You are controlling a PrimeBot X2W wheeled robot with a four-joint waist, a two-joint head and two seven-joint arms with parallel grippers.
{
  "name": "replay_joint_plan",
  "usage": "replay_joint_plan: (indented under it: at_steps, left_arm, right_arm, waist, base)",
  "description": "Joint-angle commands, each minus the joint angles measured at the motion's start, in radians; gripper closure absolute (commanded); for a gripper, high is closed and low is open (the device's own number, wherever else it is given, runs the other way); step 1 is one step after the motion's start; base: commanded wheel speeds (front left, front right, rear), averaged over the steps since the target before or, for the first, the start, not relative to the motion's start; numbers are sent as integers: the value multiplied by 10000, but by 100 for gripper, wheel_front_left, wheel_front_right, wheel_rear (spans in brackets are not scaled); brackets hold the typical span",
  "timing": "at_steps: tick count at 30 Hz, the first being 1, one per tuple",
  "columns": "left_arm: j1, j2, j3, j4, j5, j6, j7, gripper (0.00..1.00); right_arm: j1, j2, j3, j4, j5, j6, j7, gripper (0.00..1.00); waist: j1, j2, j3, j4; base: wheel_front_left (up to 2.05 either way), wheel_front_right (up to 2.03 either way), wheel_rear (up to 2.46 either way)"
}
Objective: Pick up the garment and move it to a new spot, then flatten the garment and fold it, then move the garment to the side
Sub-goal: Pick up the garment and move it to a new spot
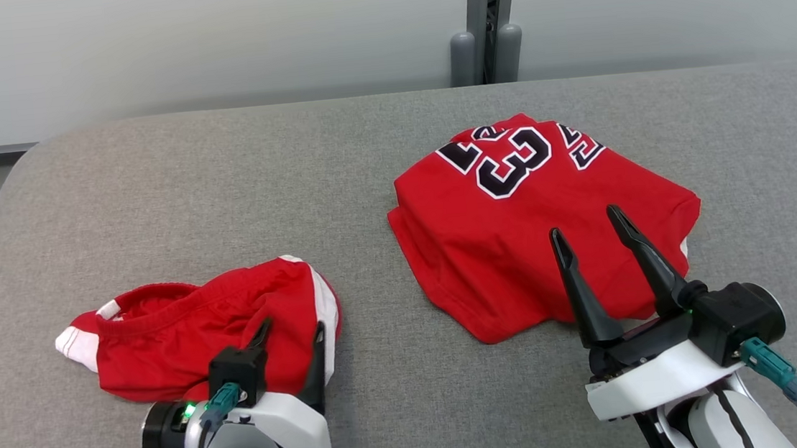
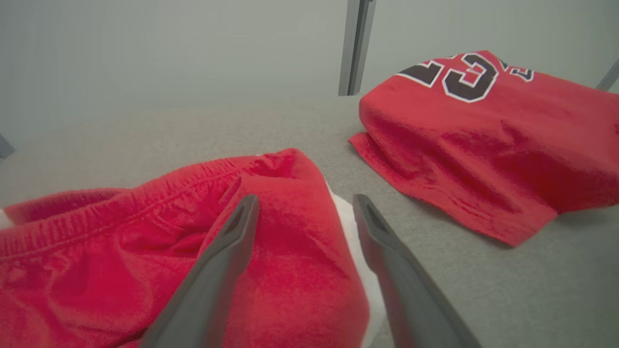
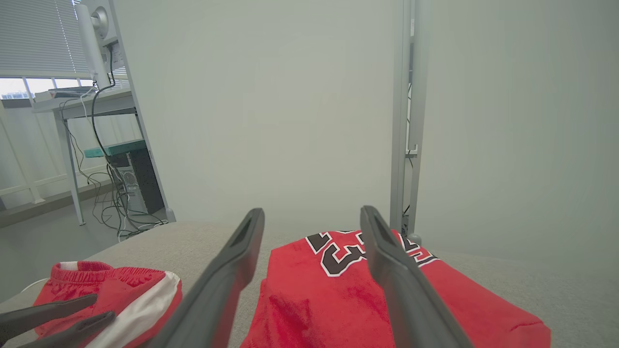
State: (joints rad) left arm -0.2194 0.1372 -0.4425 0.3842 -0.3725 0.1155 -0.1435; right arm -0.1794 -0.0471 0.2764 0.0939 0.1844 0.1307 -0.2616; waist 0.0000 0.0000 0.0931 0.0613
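Observation:
A crumpled red garment, shorts with white trim (image 1: 184, 329), lies at the near left of the grey table (image 1: 363, 155). My left gripper (image 1: 291, 329) hovers open over its right end, its fingers straddling the red cloth and white stripe (image 2: 305, 199) without holding anything. A second red garment, a folded jersey with black "23" numbers (image 1: 535, 219), lies at the right. Above the jersey's near edge my right gripper (image 1: 586, 222) is open, with nothing between its fingers (image 3: 312, 211). The right wrist view also has the shorts (image 3: 111, 290) and the left gripper (image 3: 104, 307) at lower left.
A grey post (image 1: 485, 21) stands behind the table's far edge against a pale wall. Bare padded table surface lies between the two garments and toward the back. Off the table's left, the right wrist view has a desk with cables and a computer (image 3: 130, 179).

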Motion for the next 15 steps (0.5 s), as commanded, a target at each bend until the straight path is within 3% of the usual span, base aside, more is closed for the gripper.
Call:
replay_joint_plan:
  at_steps: [1, 7, 15]
  left_arm:
    - [-192, 125, -45, 291, 188, 177, 258, 0]
    - [-900, 351, -384, 1717, 1136, 1182, 1094, 0]
    - [-1365, 275, -332, 3153, 987, 1054, 703, 0]
  right_arm:
    - [-98, -69, 17, -7, 44, 2, -63, 0]
    - [-243, -69, 104, -109, 122, 2, -63, 0]
    - [-371, -86, 100, -158, 162, 2, -63, 0]
  waist:
    - [0, 0, 60, -50]
    - [0, 0, 307, -282]
    - [0, 0, 503, -420]
  base:
    - [0, 0, 0]
    - [0, 0, 0]
    - [0, 0, 0]
